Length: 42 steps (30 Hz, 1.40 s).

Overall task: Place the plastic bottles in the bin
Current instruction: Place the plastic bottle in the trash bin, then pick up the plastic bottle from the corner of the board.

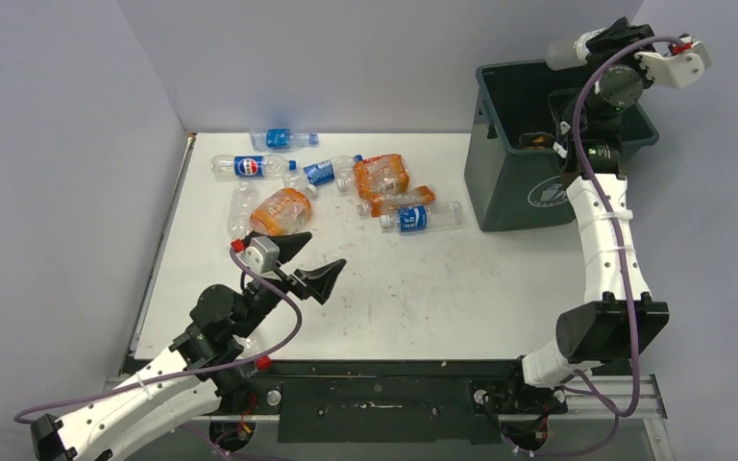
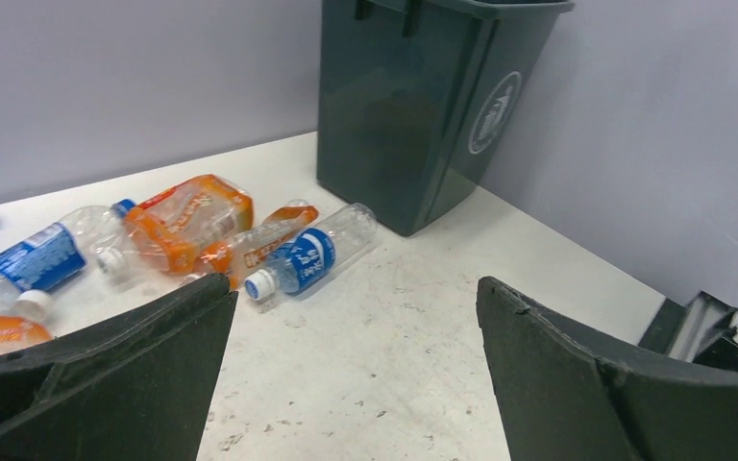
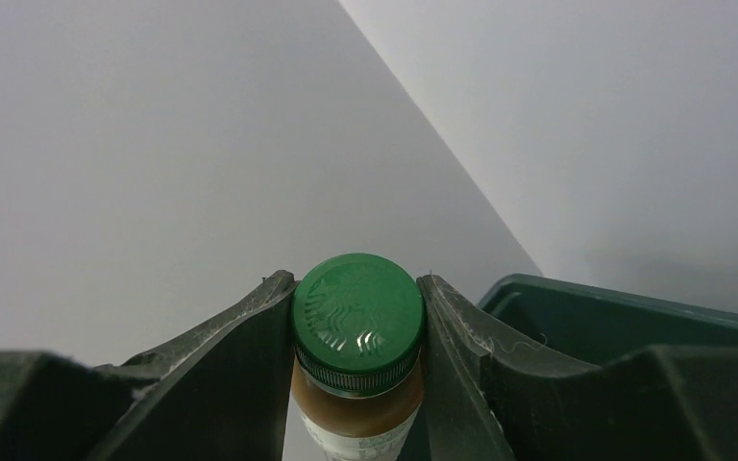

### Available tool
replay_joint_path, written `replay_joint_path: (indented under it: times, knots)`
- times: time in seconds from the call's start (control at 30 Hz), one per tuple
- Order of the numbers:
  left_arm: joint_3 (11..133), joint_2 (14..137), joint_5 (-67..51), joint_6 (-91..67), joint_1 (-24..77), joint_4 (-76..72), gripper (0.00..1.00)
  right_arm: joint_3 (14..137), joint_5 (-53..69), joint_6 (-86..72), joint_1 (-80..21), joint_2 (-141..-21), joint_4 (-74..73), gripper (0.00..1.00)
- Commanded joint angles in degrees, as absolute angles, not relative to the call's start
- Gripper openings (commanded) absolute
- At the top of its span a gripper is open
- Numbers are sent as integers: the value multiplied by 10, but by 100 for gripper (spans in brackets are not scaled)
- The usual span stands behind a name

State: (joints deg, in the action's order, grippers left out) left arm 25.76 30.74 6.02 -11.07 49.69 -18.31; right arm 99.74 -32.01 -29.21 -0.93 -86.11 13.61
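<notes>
Green-capped bottle (image 3: 357,322) sits clamped in the right tool (image 3: 357,288), poised over the rim of the bin (image 3: 634,317). Left tool (image 2: 356,286) gapes wide, empty.

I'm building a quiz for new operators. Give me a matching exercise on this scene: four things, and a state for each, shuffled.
1. left end effector
2. green-capped bottle
3. bin
4. blue-labelled bottle nearest the bin

A. lying on its side
B. open, empty
C. gripped by the right end effector
D. standing upright

Pairs: 1-B, 2-C, 3-D, 4-A
</notes>
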Motion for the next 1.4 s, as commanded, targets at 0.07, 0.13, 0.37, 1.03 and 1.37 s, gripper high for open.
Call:
replay_joint_path:
  times: [0.07, 0.13, 0.37, 1.03, 1.37]
  knots:
    - [282, 257, 254, -85, 504, -155, 96, 975, -331, -343, 20, -892, 127, 13]
    - [280, 242, 325, -84, 505, -150, 96, 969, -339, -336, 21, -902, 110, 22]
    - [264, 209, 384, -83, 506, -166, 96, 968, -302, -331, 21, -907, 112, 85]
    - [318, 260, 419, -80, 509, -70, 96, 634, -46, -319, -372, -754, 248, 94]
    - [296, 207, 475, 14, 513, -122, 96, 498, 138, -341, -529, -869, 225, 93]
